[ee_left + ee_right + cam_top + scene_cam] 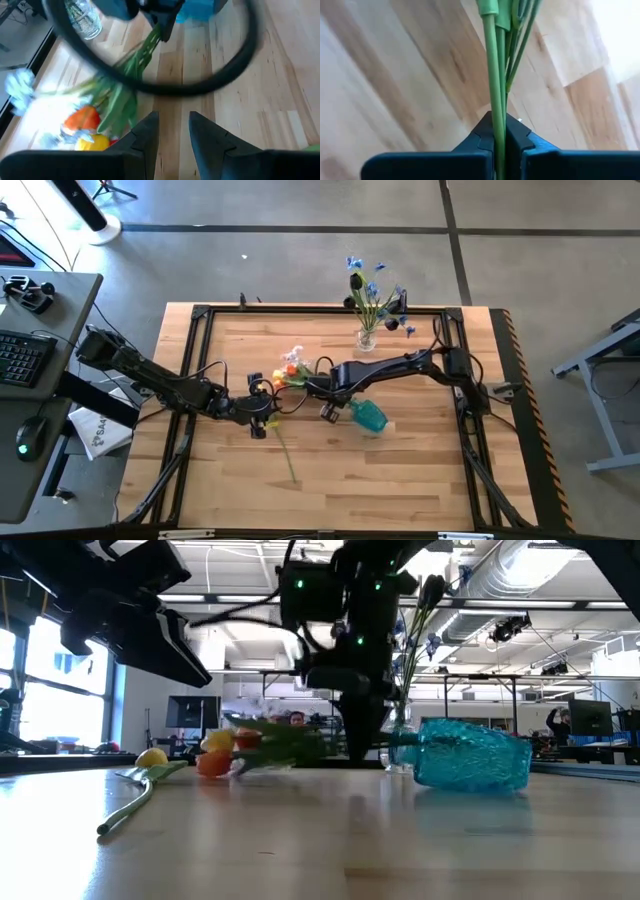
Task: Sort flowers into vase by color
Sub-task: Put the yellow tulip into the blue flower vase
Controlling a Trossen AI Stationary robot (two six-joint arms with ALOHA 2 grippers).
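Note:
A bunch of flowers (291, 368) with orange, yellow and white heads lies at mid-table, green stems pointing right; in the low view the bunch (250, 748) is near the table top. My right gripper (313, 385) is shut on the stems (495, 100). One yellow flower (272, 423) lies alone, its stem (130, 802) on the wood. My left gripper (170, 135) is open, hovering just near of the bunch (90, 125) and touching nothing. A teal vase (369, 416) lies on its side. A clear vase (366, 337) holds blue and near-black flowers upright. My right gripper pinches the bunch's green stems (494, 122) between its two fingers (480, 137), away from the heads. The stems run lengthwise out past the fingertips; one thick stem sits in the pinch with thinner ones beside it. The heads (212, 762) lie low by the table top.
A black frame (200, 315) rims the wooden table. The fallen teal vase (470, 755) lies right beside my right arm. The clear vase (82, 17) stands near the far edge. Bare wood lies toward the near edge (380, 490).

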